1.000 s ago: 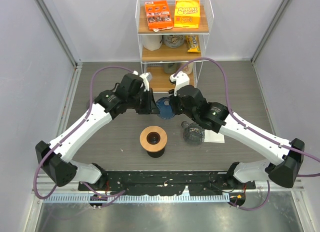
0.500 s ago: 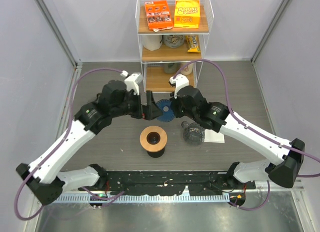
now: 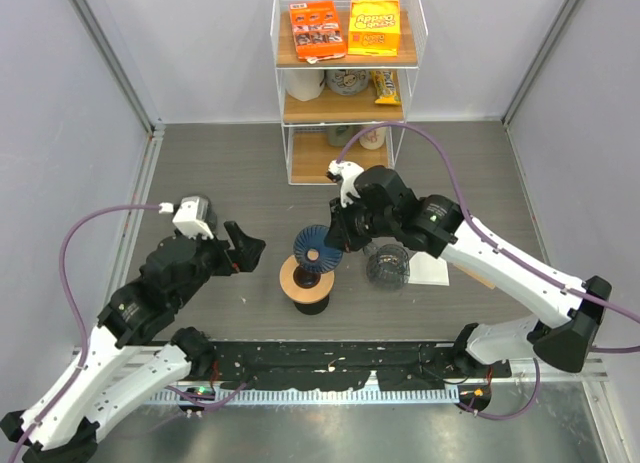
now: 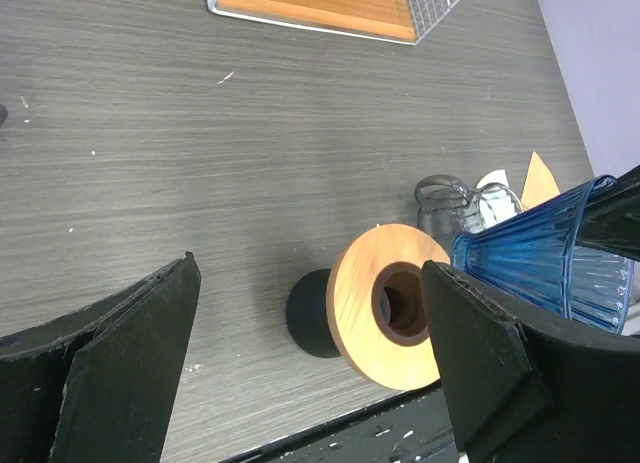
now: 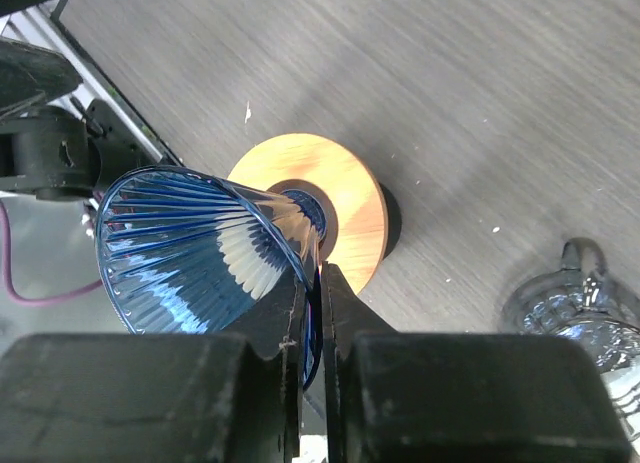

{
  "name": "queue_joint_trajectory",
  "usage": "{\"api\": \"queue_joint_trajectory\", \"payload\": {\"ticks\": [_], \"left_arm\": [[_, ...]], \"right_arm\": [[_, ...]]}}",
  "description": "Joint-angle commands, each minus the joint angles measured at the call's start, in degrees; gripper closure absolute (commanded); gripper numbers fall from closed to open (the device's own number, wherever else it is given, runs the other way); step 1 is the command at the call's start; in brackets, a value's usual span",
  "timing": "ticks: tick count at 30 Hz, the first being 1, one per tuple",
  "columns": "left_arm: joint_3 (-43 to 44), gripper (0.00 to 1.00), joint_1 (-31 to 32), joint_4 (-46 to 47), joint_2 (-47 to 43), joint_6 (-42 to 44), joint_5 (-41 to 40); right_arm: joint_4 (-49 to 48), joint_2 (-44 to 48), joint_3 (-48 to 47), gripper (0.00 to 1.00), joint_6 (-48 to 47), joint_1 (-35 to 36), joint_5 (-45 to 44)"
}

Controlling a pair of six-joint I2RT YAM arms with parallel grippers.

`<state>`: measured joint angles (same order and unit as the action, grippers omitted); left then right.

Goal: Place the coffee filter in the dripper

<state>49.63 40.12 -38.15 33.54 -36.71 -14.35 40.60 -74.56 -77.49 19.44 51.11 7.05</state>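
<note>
A grey wood-grain table fills the floor of a pale-walled booth, with a white wire shelf of boxes and cups standing at the middle of its far edge.

The right gripper is pinched tight on the rim wall of the blue ribbed dripper, one finger inside the cone and one outside. The dripper lies tilted on its side in that grip. Its wide mouth faces up and toward the right side of the table and its narrow end points at the hole of the wooden ring stand. From above, the cone overlaps the far right part of the ring. Whether glass touches wood I cannot tell. The stand sits on its black foot near the middle of the table's near edge.

Just right of the stand is a clear glass jug. Past the jug lies a white sheet with a tan corner beside it. This is probably the coffee filter, though the right arm covers part of it. It rests flat on the table, with the jug between it and the dripper, and neither gripper touches it.

The left gripper hangs over the left half of the table with its jaws spread wide and nothing between them, pointing toward the stand.
</note>
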Motion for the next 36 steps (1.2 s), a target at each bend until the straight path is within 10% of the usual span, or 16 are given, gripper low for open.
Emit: {"api": "queue_joint_trajectory", "payload": {"ticks": [1, 36], "left_arm": [[-1.9, 0.00, 0.0, 1.3, -3.7, -2.8, -3.1], [2.5, 0.00, 0.0, -0.3, 8.6, -1.4, 8.4]], "right_arm": [[1.0, -1.9, -3.4, 0.95, -0.7, 1.5, 4.9], [-2.5, -9.5, 2.2, 0.95, 0.6, 3.7, 2.2]]}}
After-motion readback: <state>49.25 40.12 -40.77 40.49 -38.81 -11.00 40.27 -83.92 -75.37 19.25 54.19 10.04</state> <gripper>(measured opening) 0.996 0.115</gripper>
